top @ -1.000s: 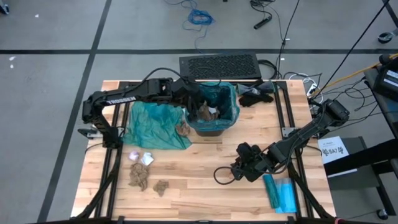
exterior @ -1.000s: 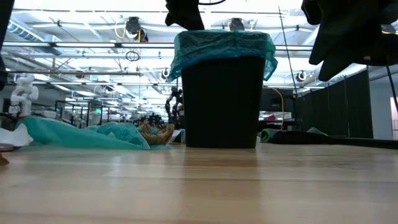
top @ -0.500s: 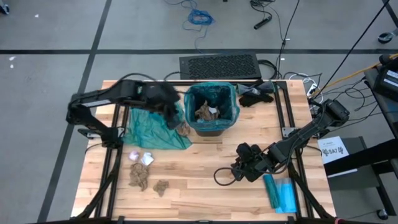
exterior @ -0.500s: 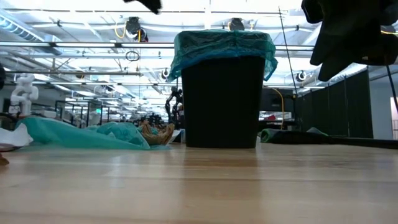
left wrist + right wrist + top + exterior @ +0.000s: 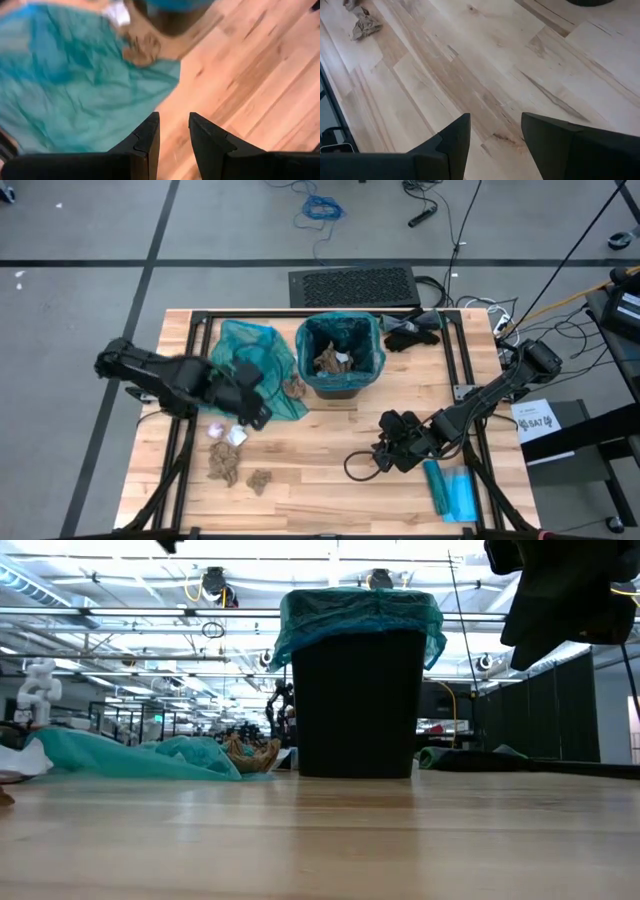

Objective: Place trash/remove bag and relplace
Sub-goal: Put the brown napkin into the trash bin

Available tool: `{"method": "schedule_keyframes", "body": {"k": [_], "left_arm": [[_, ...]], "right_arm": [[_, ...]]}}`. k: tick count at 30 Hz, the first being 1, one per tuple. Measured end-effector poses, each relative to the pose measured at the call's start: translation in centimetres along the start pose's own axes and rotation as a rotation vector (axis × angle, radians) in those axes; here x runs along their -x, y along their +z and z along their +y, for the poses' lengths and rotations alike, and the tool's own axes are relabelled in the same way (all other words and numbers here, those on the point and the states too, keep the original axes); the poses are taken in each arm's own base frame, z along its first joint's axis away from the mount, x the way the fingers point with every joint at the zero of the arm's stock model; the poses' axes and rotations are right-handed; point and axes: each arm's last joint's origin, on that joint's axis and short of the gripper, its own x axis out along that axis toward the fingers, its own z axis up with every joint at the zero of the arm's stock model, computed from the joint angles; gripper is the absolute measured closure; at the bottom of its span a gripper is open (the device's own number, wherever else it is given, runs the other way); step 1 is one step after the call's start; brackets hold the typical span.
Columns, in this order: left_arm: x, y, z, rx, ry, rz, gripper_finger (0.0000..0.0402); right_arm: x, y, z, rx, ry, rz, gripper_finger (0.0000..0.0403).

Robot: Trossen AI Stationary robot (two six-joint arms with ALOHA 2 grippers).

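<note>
A black bin (image 5: pixel 340 385) lined with a teal bag (image 5: pixel 340 330) stands at the table's far middle, with paper wads (image 5: pixel 332 360) inside. A loose teal bag (image 5: pixel 245 370) lies flat to its left. More trash wads lie on the table: a brown one (image 5: pixel 294 387) by the bin, a white one (image 5: pixel 228 432), and two brown ones (image 5: pixel 222 465) (image 5: pixel 259 479). My left gripper (image 5: pixel 256 408) hovers open over the loose bag's near edge (image 5: pixel 150 85), nothing between its fingers. My right gripper (image 5: pixel 385 448) hangs open and empty over bare wood (image 5: pixel 495 100).
A blue-teal plastic packet (image 5: pixel 452 490) lies near the table's front right. A black glove-like cloth (image 5: pixel 412 332) sits at the far right beside the bin. Black frame rails (image 5: pixel 455 360) run along the table's sides. Bare wood lies between bin and near edge.
My left gripper has swung away from above the bin's left rim toward the table's left and near edge, rolling its wrist as it went, and now hangs over the loose teal bag. My right arm has kept still.
</note>
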Motion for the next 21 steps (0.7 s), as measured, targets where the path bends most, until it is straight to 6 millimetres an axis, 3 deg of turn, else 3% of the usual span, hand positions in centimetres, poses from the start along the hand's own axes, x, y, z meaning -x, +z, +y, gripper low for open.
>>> {"method": "schedule_keyframes", "body": {"k": [6,14,21], "left_arm": [[-2.7,-4.8,-1.4,0.135,0.066,0.085,0.0299],[-6.3,-11.1,-4.1,0.311,-0.036,0.197,0.0299],[-9.5,-14.9,-6.1,0.327,-0.01,0.227,0.0299]], "right_arm": [[0.0,0.0,0.2,0.037,0.016,0.001,0.0234],[0.0,0.0,0.4,0.087,0.047,0.019,0.0234],[0.0,0.0,0.7,0.109,0.081,0.034,0.0234]]}}
